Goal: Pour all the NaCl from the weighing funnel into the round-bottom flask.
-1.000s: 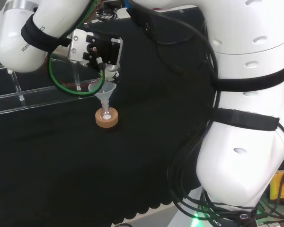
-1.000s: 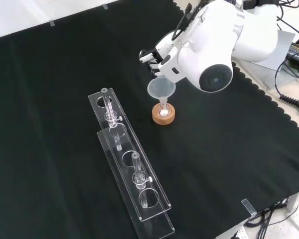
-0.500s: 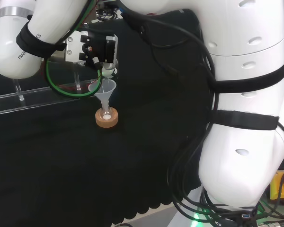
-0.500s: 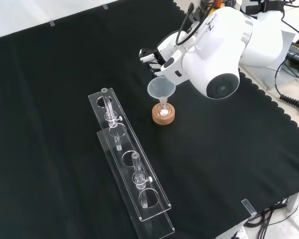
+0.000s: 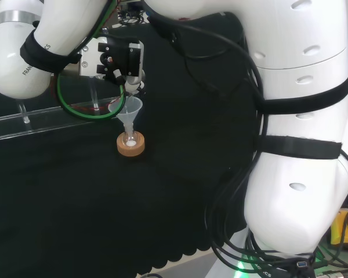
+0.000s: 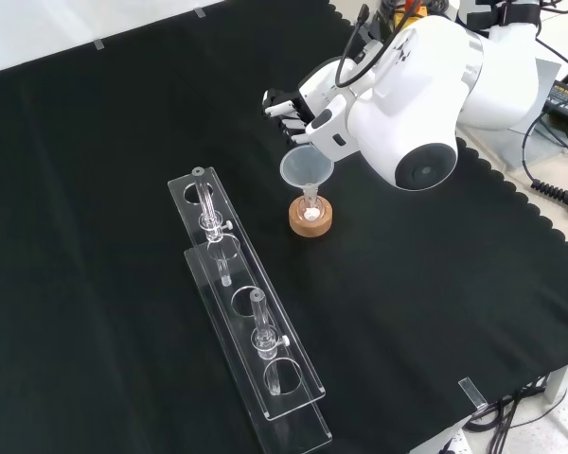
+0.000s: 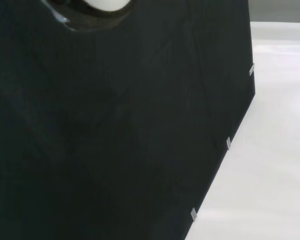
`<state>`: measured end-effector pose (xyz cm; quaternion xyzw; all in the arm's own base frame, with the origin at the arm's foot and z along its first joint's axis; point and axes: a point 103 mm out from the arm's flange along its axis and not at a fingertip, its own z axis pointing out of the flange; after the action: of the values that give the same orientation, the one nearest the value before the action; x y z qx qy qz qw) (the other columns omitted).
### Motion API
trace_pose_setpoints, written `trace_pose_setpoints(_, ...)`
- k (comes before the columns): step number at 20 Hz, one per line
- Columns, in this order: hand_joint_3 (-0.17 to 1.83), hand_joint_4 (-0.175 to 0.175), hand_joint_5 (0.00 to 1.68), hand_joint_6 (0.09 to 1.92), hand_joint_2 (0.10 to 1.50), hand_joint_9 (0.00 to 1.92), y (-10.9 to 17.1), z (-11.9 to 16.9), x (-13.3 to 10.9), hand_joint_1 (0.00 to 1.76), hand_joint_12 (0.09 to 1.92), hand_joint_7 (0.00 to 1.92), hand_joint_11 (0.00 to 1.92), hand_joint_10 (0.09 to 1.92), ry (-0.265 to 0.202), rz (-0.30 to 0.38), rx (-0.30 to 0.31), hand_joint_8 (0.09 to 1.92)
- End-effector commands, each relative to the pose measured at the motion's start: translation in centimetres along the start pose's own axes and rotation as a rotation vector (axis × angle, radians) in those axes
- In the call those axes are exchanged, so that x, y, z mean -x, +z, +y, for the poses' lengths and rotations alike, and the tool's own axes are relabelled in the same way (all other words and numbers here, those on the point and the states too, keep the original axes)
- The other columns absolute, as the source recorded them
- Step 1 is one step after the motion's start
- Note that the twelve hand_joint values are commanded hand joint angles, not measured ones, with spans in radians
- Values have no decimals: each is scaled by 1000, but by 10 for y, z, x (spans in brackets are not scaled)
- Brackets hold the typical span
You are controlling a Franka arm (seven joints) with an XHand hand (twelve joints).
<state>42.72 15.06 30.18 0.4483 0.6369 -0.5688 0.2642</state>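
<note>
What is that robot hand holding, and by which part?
It cannot be told. The hand hangs just above the clear funnel standing in the flask on the cork ring; the arm hides any grip.

Matt black cloth (image 6: 95, 189), scalloped along its edge, is seen covering the surface. A clear, glossy funnel (image 6: 307, 170) is shown seated in a flask on a stand (image 6: 310, 219) of pale brown, matt cork. A rack (image 6: 251, 322) of transparent, glossy plastic is shown carrying clear tubes. The arm's links (image 6: 435, 85) are rendered in smooth, glossy white plastic, banded by black fabric straps (image 5: 304, 147).
</note>
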Motion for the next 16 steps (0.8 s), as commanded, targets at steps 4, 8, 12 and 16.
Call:
trace_pose_setpoints(4,3,175,1000,972,1096,1104,1,0,-2,1028,1186,968,676,358,2,3,12,571)
trace_pose_setpoints(8,3,175,999,973,1096,1109,6,-1,3,1028,1166,970,691,354,2,52,23,572)
trace_pose_setpoints(12,2,175,999,974,1096,1112,15,-3,11,1028,1161,971,697,352,1,143,47,572)
trace_pose_setpoints(16,2,175,999,973,1096,1113,28,-5,23,1028,1160,972,703,351,6,258,80,572)
